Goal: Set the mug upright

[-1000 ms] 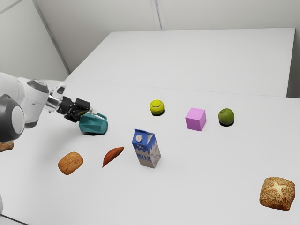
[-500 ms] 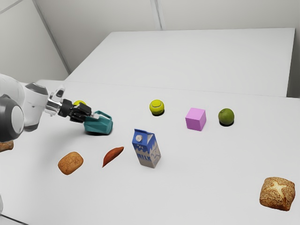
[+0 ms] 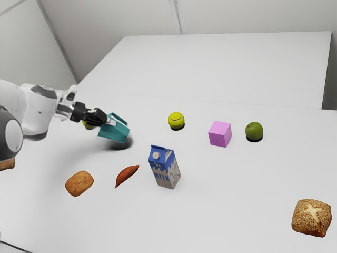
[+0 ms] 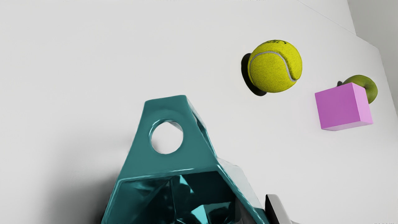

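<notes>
In the exterior view my gripper [image 3: 109, 122] is at the teal mug [image 3: 116, 131], which hangs tilted just above the table with its shadow beneath it and its handle on the upper side. In the wrist view the gripper [image 4: 255, 213] is shut on the side wall of the mug [image 4: 161, 161], one finger inside the opening and the other against the outside. The mug's open mouth faces the hand camera, and its handle with a round hole sticks out from the rim.
A tennis ball [image 3: 176, 120], a pink cube [image 3: 219, 134] and a green fruit [image 3: 254, 131] stand toward the exterior view's right. Nearer are a milk carton [image 3: 165, 167], a reddish sweet potato [image 3: 126, 175] and a bread roll [image 3: 79, 183]. Another yellow ball [image 3: 88, 125] is behind the gripper.
The mug, lying on the table earlier, has shifted toward the exterior view's right and risen with my gripper, its tilt changed. The yellow ball behind the hand has come into sight.
</notes>
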You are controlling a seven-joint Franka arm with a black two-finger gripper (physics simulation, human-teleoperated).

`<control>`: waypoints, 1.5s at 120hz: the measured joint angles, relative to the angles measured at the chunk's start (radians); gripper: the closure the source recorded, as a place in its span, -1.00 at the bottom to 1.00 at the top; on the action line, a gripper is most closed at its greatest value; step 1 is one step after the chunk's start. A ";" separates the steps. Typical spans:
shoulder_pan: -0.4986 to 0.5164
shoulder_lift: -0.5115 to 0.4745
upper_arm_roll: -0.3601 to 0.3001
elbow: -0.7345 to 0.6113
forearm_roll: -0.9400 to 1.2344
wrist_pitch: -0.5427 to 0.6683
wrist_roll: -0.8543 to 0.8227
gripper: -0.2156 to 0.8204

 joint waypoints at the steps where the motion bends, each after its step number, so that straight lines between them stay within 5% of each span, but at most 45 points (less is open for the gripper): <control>1: -0.001 -0.003 -0.003 0.000 0.001 0.002 0.000 0.87; 81: -0.120 -0.159 -0.290 -0.066 0.986 0.280 -0.333 0.92; 111: -0.132 -0.237 -0.325 -0.222 1.136 0.410 -0.468 0.92; 172: -0.108 -0.265 -0.324 -0.333 1.172 0.513 -0.634 0.92; 180: -0.106 -0.265 -0.324 -0.335 1.168 0.516 -0.644 0.79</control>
